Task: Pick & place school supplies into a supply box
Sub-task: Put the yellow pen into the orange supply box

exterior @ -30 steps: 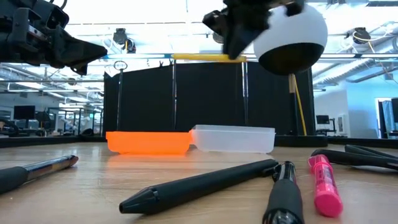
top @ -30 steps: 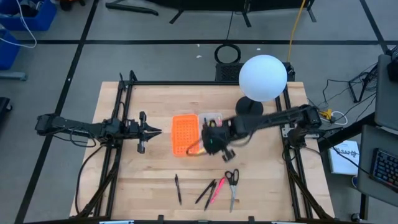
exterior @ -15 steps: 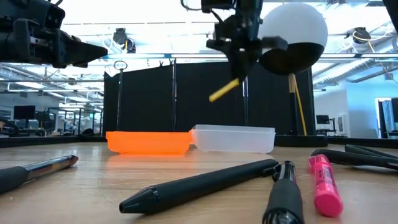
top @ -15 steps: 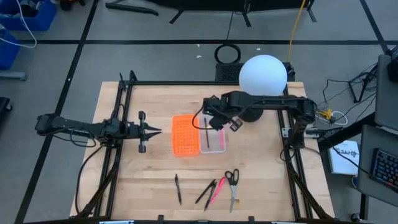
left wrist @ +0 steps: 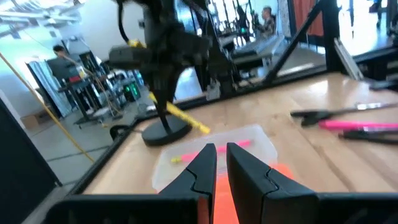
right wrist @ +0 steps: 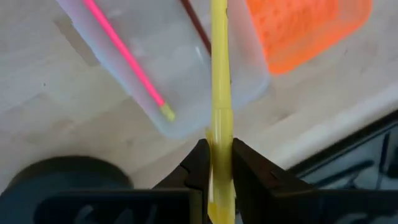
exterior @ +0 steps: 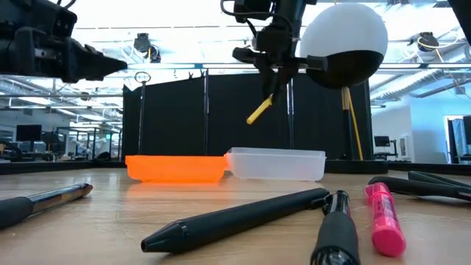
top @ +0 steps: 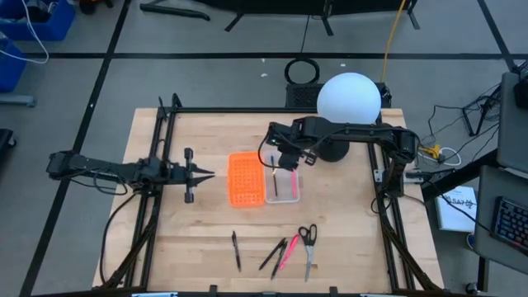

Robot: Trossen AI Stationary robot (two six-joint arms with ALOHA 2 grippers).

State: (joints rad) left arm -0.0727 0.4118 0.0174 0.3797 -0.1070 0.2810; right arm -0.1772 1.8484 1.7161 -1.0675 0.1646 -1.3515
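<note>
My right gripper (top: 283, 161) hangs above the far end of the supply box, shut on a yellow pencil (right wrist: 219, 74). The box lies open on the table, its orange half (top: 246, 178) on the left and its clear half (top: 285, 186) on the right. A pink pencil (right wrist: 124, 56) and a dark one (right wrist: 196, 25) lie in the clear half. Black pens (top: 272, 254), a pink pen (top: 287, 252) and the scissors (top: 308, 243) lie flat near the table's near edge. My left gripper (top: 208, 173) waits slightly open, left of the box. My right gripper pinches the yellow pencil near its upper end (right wrist: 219, 146) between the two fingers. The pencil runs forward along the fingers, not across them. It is lifted clear and slants down, its free end (exterior: 254, 118) pointing toward the box, above the clear half.
A white globe lamp (top: 349, 103) on a dark base (top: 330, 147) stands just right of my right gripper. A black frame (top: 165, 165) runs along the table's sides. Bare wood lies between the box and the pens at the near edge.
My right gripper has moved from over the box's near end toward the far edge and has turned. The yellow pencil, level a second ago, now slants with its free end down over the clear half.
</note>
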